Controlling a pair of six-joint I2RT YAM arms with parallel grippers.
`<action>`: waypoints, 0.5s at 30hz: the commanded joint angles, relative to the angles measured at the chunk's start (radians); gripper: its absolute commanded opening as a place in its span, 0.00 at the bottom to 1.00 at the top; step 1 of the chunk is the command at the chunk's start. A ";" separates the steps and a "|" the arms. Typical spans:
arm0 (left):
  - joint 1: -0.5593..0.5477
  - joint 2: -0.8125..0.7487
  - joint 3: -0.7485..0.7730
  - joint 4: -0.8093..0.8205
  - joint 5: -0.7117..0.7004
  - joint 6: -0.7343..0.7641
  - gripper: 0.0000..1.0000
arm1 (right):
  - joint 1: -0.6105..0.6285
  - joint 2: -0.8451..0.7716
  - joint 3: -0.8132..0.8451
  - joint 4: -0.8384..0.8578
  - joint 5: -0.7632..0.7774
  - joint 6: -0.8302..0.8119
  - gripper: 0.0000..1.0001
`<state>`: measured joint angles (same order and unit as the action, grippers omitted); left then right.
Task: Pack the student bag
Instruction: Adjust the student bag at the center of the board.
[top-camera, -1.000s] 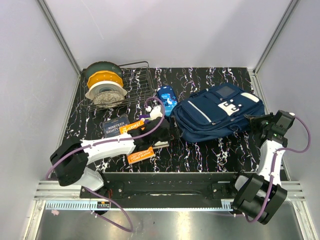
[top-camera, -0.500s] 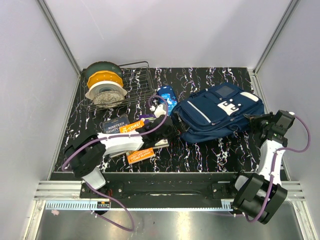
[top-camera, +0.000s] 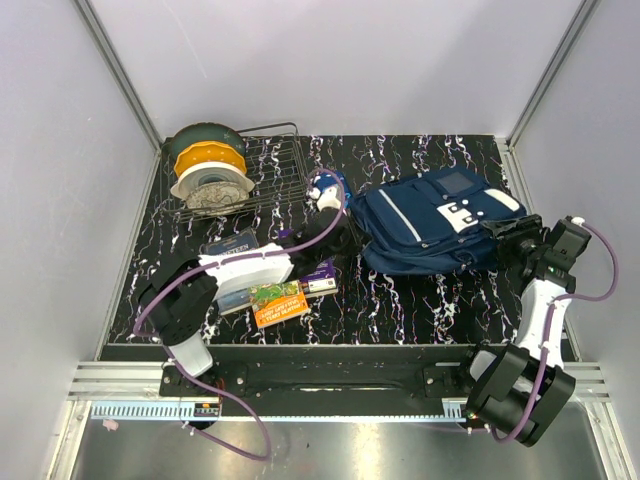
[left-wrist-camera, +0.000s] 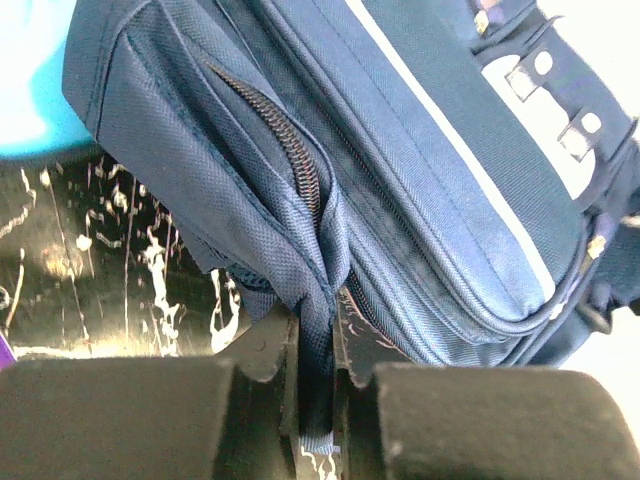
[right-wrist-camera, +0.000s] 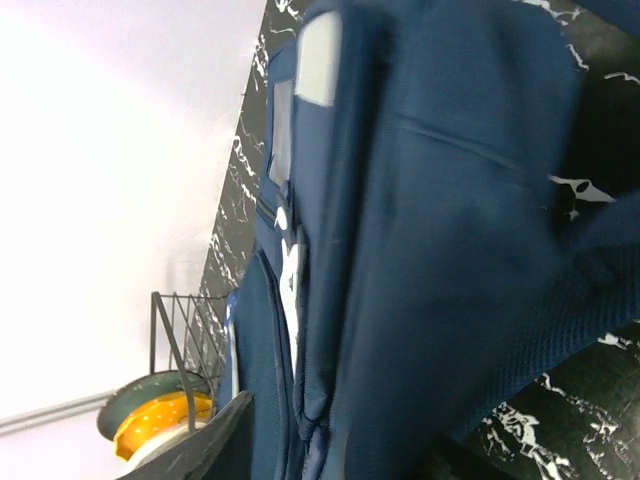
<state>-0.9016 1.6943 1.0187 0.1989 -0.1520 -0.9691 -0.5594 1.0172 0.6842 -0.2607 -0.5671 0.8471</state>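
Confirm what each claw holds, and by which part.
Left claw pinches the student bag by a navy tab at the end of a zipper. Right claw is at the bag's other end; it is opening and holds nothing.

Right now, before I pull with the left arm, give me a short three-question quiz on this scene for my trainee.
1. True or false: the left gripper is shut on a strap of the student bag.
2. Where does the wire rack stand? A) at the back left of the table; B) at the front right; C) on top of the bag.
3. Fill in: the books lie under the ___ arm.
Key: 1 true; 2 A; 3 left arm.
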 joint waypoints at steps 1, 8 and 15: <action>0.032 -0.021 0.177 0.102 0.118 0.113 0.00 | 0.013 0.006 0.006 -0.018 -0.171 -0.037 0.65; 0.162 -0.002 0.239 0.174 0.302 0.001 0.00 | 0.013 0.017 -0.020 -0.022 -0.188 -0.026 0.83; 0.228 0.028 0.325 0.148 0.373 -0.046 0.00 | 0.013 0.030 -0.086 -0.023 -0.234 -0.010 0.84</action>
<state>-0.6922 1.7351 1.2446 0.2001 0.1265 -0.9550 -0.5541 1.0428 0.6235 -0.2905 -0.7109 0.8200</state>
